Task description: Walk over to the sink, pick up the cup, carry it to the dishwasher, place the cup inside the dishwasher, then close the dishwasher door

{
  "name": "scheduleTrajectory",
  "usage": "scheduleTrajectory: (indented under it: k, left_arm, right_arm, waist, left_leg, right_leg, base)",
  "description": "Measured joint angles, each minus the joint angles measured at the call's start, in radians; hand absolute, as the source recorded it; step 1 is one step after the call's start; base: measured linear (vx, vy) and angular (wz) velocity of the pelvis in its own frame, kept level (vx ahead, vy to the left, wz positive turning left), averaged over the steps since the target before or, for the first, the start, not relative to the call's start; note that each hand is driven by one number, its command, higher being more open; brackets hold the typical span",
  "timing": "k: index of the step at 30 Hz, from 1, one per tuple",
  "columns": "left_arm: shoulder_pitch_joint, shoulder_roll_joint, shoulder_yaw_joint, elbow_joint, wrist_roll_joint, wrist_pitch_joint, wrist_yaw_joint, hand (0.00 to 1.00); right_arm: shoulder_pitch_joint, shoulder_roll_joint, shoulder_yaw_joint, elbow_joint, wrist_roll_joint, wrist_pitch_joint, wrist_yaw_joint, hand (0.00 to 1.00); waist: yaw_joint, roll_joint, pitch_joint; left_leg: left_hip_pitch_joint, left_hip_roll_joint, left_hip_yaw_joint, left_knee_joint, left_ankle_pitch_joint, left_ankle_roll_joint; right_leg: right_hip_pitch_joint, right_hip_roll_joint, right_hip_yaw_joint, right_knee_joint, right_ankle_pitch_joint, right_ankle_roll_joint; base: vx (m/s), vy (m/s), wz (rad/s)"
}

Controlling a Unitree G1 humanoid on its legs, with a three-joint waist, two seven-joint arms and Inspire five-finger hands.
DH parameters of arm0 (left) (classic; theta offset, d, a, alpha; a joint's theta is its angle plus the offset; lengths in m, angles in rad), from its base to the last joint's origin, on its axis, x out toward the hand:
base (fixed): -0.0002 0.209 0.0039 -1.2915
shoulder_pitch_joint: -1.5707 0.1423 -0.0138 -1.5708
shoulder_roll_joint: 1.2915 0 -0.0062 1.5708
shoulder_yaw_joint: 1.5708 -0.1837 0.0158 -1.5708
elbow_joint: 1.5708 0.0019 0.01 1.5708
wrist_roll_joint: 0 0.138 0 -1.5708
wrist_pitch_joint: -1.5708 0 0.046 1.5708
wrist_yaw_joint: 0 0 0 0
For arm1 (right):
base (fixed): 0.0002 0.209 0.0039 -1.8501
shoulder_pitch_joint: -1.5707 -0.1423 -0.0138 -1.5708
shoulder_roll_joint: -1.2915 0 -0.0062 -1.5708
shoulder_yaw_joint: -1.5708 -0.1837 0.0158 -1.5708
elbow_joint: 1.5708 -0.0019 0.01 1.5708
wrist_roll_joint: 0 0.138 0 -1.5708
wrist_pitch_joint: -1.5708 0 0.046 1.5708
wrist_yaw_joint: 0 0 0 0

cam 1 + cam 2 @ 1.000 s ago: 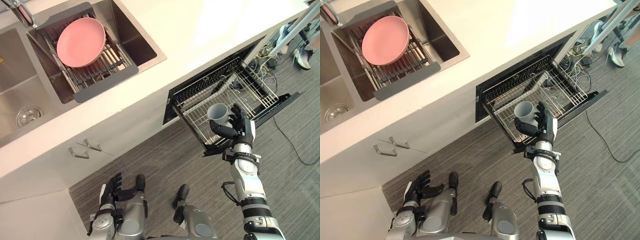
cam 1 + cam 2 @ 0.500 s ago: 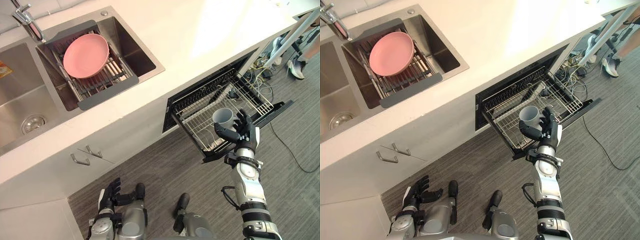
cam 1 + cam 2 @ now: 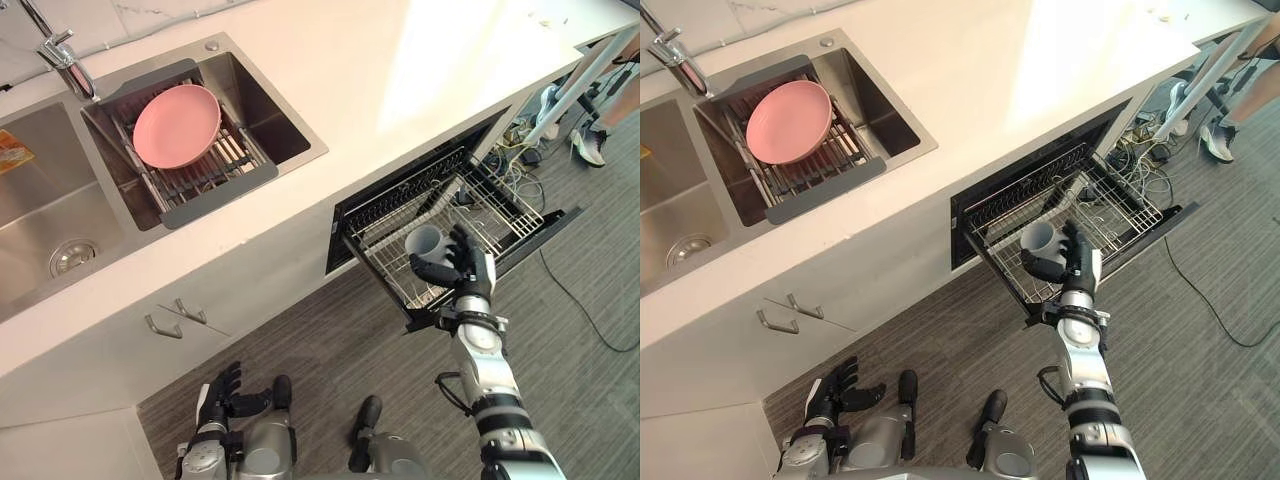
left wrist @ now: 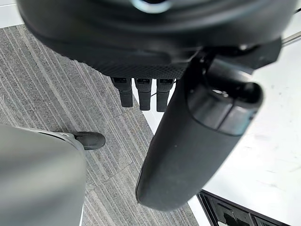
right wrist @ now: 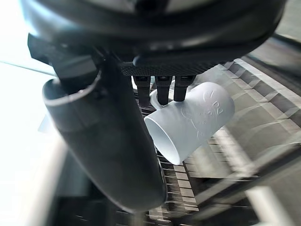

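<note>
The right hand [image 3: 466,266] is open, with the grey cup [image 3: 424,240] caught on its fingers, just over the pulled-out dishwasher rack [image 3: 502,196]. It is better to lower it slowly until it sits among the wires, then draw the fingers away. The left hand [image 3: 222,386] hangs relaxed and empty.

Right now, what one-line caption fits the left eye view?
The right robot hand is open, with the pale cup caught on its fingers, over the pulled-out dishwasher rack.
</note>
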Motion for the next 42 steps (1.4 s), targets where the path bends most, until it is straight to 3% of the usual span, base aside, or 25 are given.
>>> scheduleTrajectory:
  k: [6,13,18,22,25,42]
  left_arm:
    - [-0.005,-0.002,0.0,-0.003,0.0,-0.002,0.003,0.9]
    - [-0.005,-0.008,0.004,0.002,-0.002,-0.002,0.024,0.9]
    - [-0.006,-0.017,0.009,0.001,-0.002,-0.004,0.024,0.9]
    - [-0.007,-0.019,0.007,0.002,-0.002,-0.005,0.024,0.9]
    - [-0.007,-0.019,0.001,0.002,-0.002,-0.005,0.023,0.9]
    - [-0.014,-0.015,-0.027,0.008,-0.001,-0.006,0.022,0.9]
  right_arm:
    - [-0.143,-0.016,0.0,0.19,-0.093,0.066,0.002,0.9]
    - [-0.174,0.011,0.0,0.083,-0.108,0.082,-0.008,0.9]
    - [-0.116,0.04,-0.001,-0.157,-0.025,0.023,-0.049,0.9]
    - [-0.075,0.04,-0.008,-0.231,0.002,-0.027,-0.068,0.9]
    - [-0.039,0.041,-0.009,-0.256,0.006,-0.033,-0.068,0.9]
    - [0.0,0.055,-0.005,-0.088,-0.013,0.008,-0.045,0.9]
  waist:
    - [0.027,0.032,0.019]
    - [0.034,0.041,0.027]
    - [0.021,0.04,0.028]
    - [0.014,0.037,0.029]
    - [0.008,0.037,0.029]
    - [0.005,0.036,0.029]
  left_leg:
    - [-0.009,-0.005,-0.01,-0.005,0.01,0.003]
    - [-0.01,-0.006,-0.009,-0.016,0.014,0.005]
    - [-0.007,-0.006,-0.002,-0.02,0.014,0.005]
    - [0.005,-0.005,-0.001,-0.022,0.014,0.004]
    - [0.009,-0.004,0.002,-0.025,0.014,0.003]
    - [0.024,-0.004,0.008,-0.033,0.013,0.003]
  right_leg:
    - [-0.005,-0.003,-0.01,0.0,0.004,0.001]
    - [-0.013,-0.004,-0.008,0.0,0.005,0.001]
    - [-0.016,-0.004,-0.001,0.0,0.005,0.002]
    - [-0.005,-0.004,0.001,0.0,0.005,0.002]
    - [-0.004,-0.003,0.004,0.001,0.005,0.002]
    - [0.004,-0.003,0.009,0.0,0.005,0.002]
  base:
    - [0.0,0.023,0.06]
    - [0.01,0.008,-0.01]
    - [0.01,0.003,-0.03]
    - [0.0,0.0,0.0]
    - [0.0,0.0,0.0]
    - [0.0,0.001,-0.01]
